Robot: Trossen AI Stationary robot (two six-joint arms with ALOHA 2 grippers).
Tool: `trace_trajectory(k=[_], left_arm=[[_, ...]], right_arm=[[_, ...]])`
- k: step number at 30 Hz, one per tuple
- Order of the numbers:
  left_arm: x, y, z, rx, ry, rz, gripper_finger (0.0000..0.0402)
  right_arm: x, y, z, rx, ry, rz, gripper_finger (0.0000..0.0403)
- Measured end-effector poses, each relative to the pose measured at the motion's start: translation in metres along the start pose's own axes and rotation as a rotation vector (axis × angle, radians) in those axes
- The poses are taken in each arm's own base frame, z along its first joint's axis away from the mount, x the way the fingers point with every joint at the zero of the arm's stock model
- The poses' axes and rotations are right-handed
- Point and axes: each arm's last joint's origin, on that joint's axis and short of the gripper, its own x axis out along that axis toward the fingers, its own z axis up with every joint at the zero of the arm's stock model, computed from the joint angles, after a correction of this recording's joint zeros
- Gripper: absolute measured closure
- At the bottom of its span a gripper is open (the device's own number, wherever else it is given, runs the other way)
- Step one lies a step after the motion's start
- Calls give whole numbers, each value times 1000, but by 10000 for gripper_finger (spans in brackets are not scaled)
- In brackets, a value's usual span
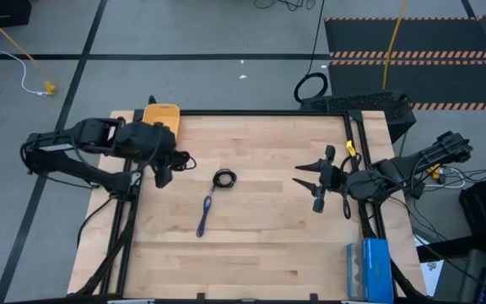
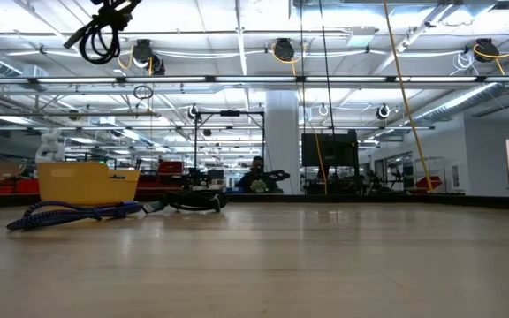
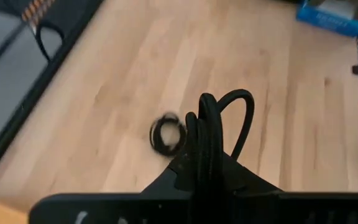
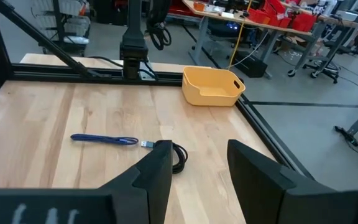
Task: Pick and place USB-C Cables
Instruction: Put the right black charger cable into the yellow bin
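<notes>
My left gripper (image 1: 178,160) is raised near the table's left far corner, beside the yellow bin (image 1: 161,117), and is shut on a loosely bundled black USB-C cable (image 3: 221,117). In the low view that cable (image 2: 102,37) hangs high above the table. A small round black coil (image 1: 224,178) lies flat at mid-table. The blue-purple folded cable (image 1: 205,215) lies straight just nearer the table's front edge. My right gripper (image 1: 307,178) hovers open at the table's right side, pointing toward the coil (image 4: 176,155) and the blue-purple cable (image 4: 103,139). My left gripper pinches the black bundle between its two fingers, with several strands together (image 3: 205,140). The loops (image 3: 241,106) stick out past the fingertips. The bundle is lifted clear of the table, its loops dangling below the gripper (image 2: 95,49).
The yellow bin (image 4: 212,85) sits at the far left corner, on the table's edge. A blue box (image 1: 368,268) lies at the near right corner. Black frame rails (image 1: 260,112) run along the table's edges. A thick black cable loop (image 1: 311,86) lies on the floor beyond.
</notes>
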Motion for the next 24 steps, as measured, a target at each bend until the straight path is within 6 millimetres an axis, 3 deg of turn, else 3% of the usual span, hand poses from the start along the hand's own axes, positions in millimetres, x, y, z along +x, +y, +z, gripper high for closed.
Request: trace_trajectory(k=[5,14,18,24], left_arm=[[13,2,1,-26,177,35,371],[43,4,-11,-55,549,50,388],[48,4,-11,-52,591,62,375],[49,4,-11,-61,588,67,391]], right_arm=[[0,0,0,-8,0,-1,257],[0,0,-1,-11,5,-1,257],[0,0,-1,-12,6,-1,257],[0,0,-1,-12,6,-1,257]])
